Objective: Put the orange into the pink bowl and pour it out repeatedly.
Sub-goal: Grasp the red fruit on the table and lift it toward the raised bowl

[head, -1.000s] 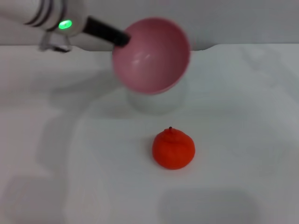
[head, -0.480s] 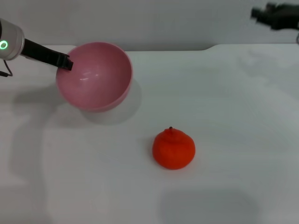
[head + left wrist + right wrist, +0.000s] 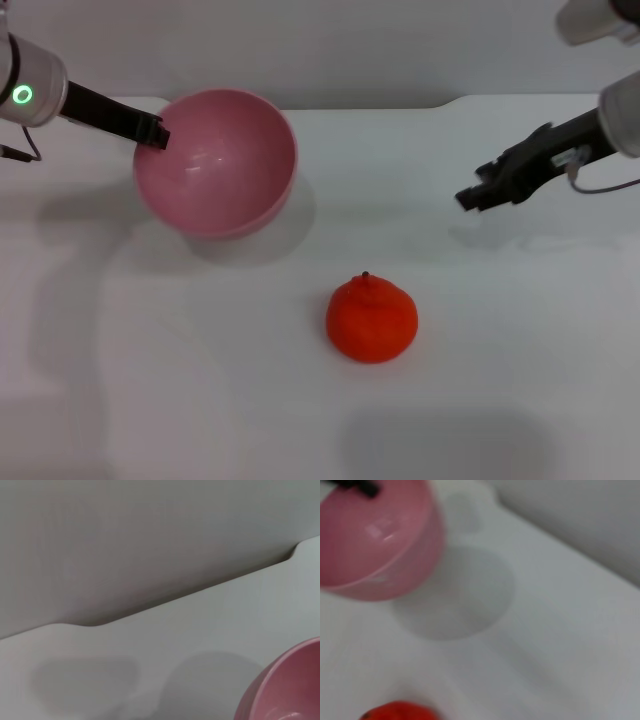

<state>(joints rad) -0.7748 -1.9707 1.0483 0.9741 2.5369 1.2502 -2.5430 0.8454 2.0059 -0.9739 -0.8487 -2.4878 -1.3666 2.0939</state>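
Your orange (image 3: 371, 320) sits on the white worktop (image 3: 200, 380) just below the centre of the head view, upright with its dark stem on top, touched by nothing. In the right wrist view only its top edge shows at the bottom of the frame (image 3: 400, 712).

The pink bowl (image 3: 217, 163) is in the upper left of the head view, well apart from the orange, tilted so its glossy inside faces you, with nothing in it. A shadow lies on the worktop beneath it and to its right; whether it touches the worktop you cannot tell. Your left claw (image 3: 155, 133) reaches in from the upper left edge and pinches the bowl's rim on its left side. The left wrist view catches only a slice of the bowl (image 3: 287, 690) in its lower right corner.

Your right claw (image 3: 476, 196) hangs at the right of the frame, above and to the right of the orange, clear of it; you cannot tell whether it is spread or pressed together.
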